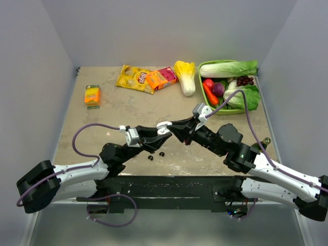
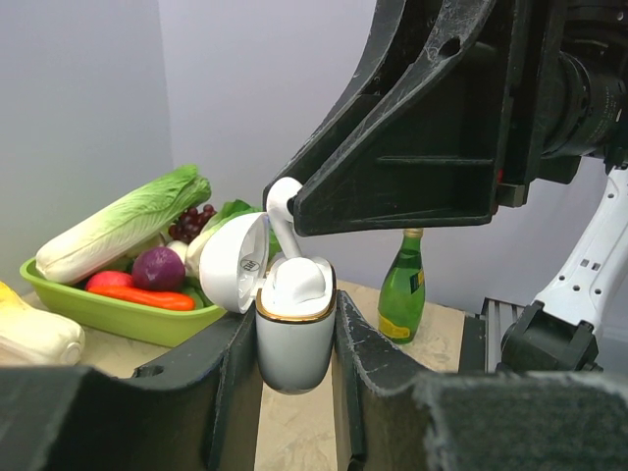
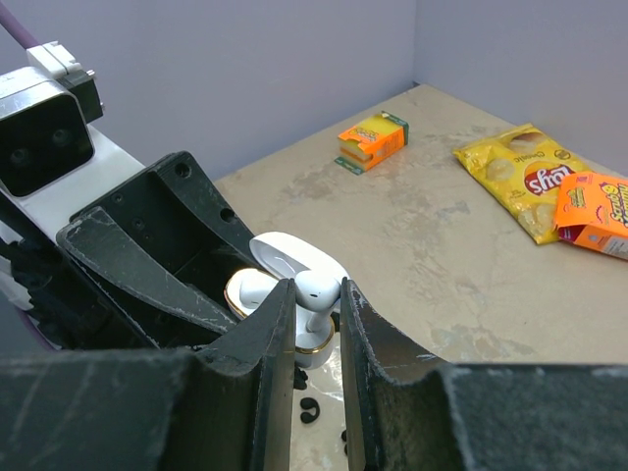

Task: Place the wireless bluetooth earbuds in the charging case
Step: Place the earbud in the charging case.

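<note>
Grip record: left fingers (image 2: 232,392) partly closed around white charging case (image 2: 294,339), lid open, raised off desk (image 3: 422,226); right fingers (image 3: 263,343) pinching white earbud (image 3: 317,287) just above case mouth. Step: insertion. Next move, judged: align stem with free socket, lower, release.

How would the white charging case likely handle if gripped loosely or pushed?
The charging case looks glossy and smooth, so probably slippery. Its rounded bottom suggests it would tip if stood upright. The open lid likely hinges shut when bumped.
</note>
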